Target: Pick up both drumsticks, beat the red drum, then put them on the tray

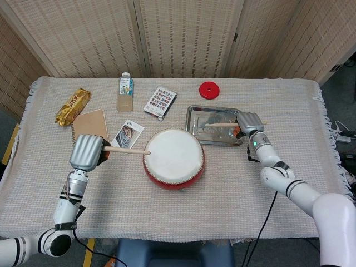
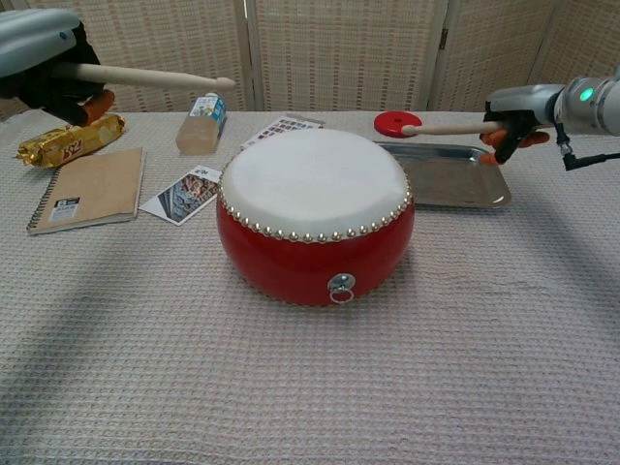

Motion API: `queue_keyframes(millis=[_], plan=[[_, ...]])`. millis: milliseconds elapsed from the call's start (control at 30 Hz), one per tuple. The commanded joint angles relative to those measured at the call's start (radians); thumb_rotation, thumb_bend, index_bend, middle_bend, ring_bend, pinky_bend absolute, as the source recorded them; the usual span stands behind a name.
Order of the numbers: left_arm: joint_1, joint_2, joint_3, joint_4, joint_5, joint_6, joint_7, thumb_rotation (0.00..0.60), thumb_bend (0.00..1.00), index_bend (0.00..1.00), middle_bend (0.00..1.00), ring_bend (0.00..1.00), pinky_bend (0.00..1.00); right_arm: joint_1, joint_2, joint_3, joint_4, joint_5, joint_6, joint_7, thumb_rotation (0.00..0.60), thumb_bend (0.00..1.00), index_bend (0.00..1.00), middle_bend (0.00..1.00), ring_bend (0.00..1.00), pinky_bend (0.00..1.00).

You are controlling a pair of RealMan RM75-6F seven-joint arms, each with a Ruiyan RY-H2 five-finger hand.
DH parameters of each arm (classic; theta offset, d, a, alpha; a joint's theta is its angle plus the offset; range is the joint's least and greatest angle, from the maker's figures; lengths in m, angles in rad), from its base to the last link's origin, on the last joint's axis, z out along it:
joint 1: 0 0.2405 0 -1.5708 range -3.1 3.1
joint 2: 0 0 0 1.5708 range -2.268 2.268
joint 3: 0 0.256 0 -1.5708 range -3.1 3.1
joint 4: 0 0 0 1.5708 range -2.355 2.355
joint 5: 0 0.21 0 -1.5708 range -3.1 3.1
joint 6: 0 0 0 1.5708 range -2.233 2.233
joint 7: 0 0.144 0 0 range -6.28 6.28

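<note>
The red drum (image 1: 173,158) (image 2: 315,215) with its white skin stands mid-table. My left hand (image 1: 88,152) (image 2: 46,60) grips a wooden drumstick (image 1: 124,150) (image 2: 145,77) to the left of the drum, held level in the air, tip near the drum's left edge. My right hand (image 1: 250,123) (image 2: 520,108) grips the other drumstick (image 1: 221,125) (image 2: 448,127) low over the metal tray (image 1: 197,130) (image 2: 449,187), which lies right of the drum. That stick points left across the tray; whether it touches the tray I cannot tell.
A notebook (image 1: 88,131), a snack bar (image 1: 73,106), a small bottle (image 1: 125,92), a card pack (image 1: 160,102) and a leaflet (image 1: 128,133) lie at the left and back. A red disc (image 1: 209,89) sits behind the tray.
</note>
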State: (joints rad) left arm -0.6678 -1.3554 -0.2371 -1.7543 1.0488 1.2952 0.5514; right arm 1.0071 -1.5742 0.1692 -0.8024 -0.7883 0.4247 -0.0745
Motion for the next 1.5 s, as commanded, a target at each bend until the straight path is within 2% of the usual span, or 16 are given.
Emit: queue_keyframes(millis=[33,100,167,300,433,533,667,833,900,1000,1133,1200,1333,1500], plan=[[0.005,0.005,0.001,-0.001,0.004,0.001,-0.006,0.6,0.57,1.0,1.0,1.0,1.0,0.036,-0.057,0.012,0.077,0.018,-0.043,-0.005,0.6,0.31,0.96,0.91,0.76,0.81],[0.009,0.01,0.002,-0.002,0.005,0.0,-0.013,0.6,0.57,1.0,1.0,1.0,1.0,0.049,-0.084,0.018,0.121,0.025,-0.063,-0.006,0.6,0.29,0.91,0.87,0.73,0.78],[0.013,0.014,0.002,-0.003,0.007,0.0,-0.019,0.6,0.57,1.0,1.0,1.0,1.0,0.063,-0.111,0.022,0.171,0.036,-0.088,-0.008,0.6,0.27,0.82,0.81,0.67,0.72],[0.02,0.021,0.004,-0.005,0.009,-0.001,-0.027,0.6,0.57,1.0,1.0,1.0,1.0,0.087,-0.16,0.035,0.26,0.052,-0.134,-0.002,0.6,0.21,0.59,0.65,0.48,0.66],[0.025,0.026,0.002,-0.002,0.006,-0.004,-0.034,0.6,0.57,1.0,1.0,1.0,1.0,0.105,-0.21,0.05,0.345,0.051,-0.171,0.012,0.6,0.17,0.39,0.5,0.33,0.54],[0.028,0.027,0.001,0.001,0.006,-0.006,-0.038,0.6,0.57,1.0,1.0,1.0,1.0,0.113,-0.24,0.062,0.395,0.04,-0.198,0.028,0.6,0.16,0.3,0.42,0.27,0.5],[0.031,0.027,0.002,0.002,0.01,-0.005,-0.041,0.6,0.57,1.0,1.0,1.0,1.0,0.119,-0.265,0.074,0.438,0.013,-0.221,0.047,0.6,0.16,0.26,0.37,0.23,0.47],[0.031,0.028,-0.001,0.001,0.018,-0.005,-0.045,0.6,0.57,1.0,1.0,1.0,1.0,0.119,-0.238,0.098,0.401,-0.038,-0.2,0.08,0.6,0.16,0.24,0.36,0.21,0.47],[0.03,0.027,-0.003,-0.001,0.024,-0.005,-0.047,0.6,0.57,1.0,1.0,1.0,1.0,0.11,-0.19,0.112,0.324,-0.074,-0.162,0.101,0.6,0.16,0.24,0.36,0.21,0.46],[0.022,0.019,-0.004,0.0,0.031,-0.01,-0.04,0.6,0.57,1.0,1.0,1.0,1.0,0.08,-0.081,0.133,0.148,-0.134,-0.077,0.127,0.6,0.16,0.24,0.36,0.21,0.46],[0.0,-0.007,-0.01,0.01,0.019,-0.028,-0.014,0.6,0.57,1.0,1.0,1.0,1.0,0.018,0.115,0.149,-0.17,-0.184,0.037,0.122,0.6,0.16,0.24,0.36,0.22,0.46],[-0.016,-0.028,-0.015,0.01,0.01,-0.035,0.008,0.6,0.57,1.0,1.0,1.0,1.0,-0.018,0.238,0.152,-0.369,-0.182,0.096,0.09,0.6,0.16,0.24,0.36,0.24,0.46],[-0.045,-0.061,-0.018,0.01,-0.007,-0.038,0.076,0.6,0.57,1.0,1.0,1.0,1.0,-0.057,0.409,0.149,-0.64,-0.142,0.178,0.013,0.6,0.15,0.24,0.36,0.28,0.5],[-0.08,-0.102,-0.032,0.004,-0.039,-0.029,0.158,0.6,0.57,1.0,1.0,1.0,1.0,-0.081,0.538,0.148,-0.867,-0.07,0.254,-0.043,0.6,0.09,0.24,0.36,0.3,0.53]])
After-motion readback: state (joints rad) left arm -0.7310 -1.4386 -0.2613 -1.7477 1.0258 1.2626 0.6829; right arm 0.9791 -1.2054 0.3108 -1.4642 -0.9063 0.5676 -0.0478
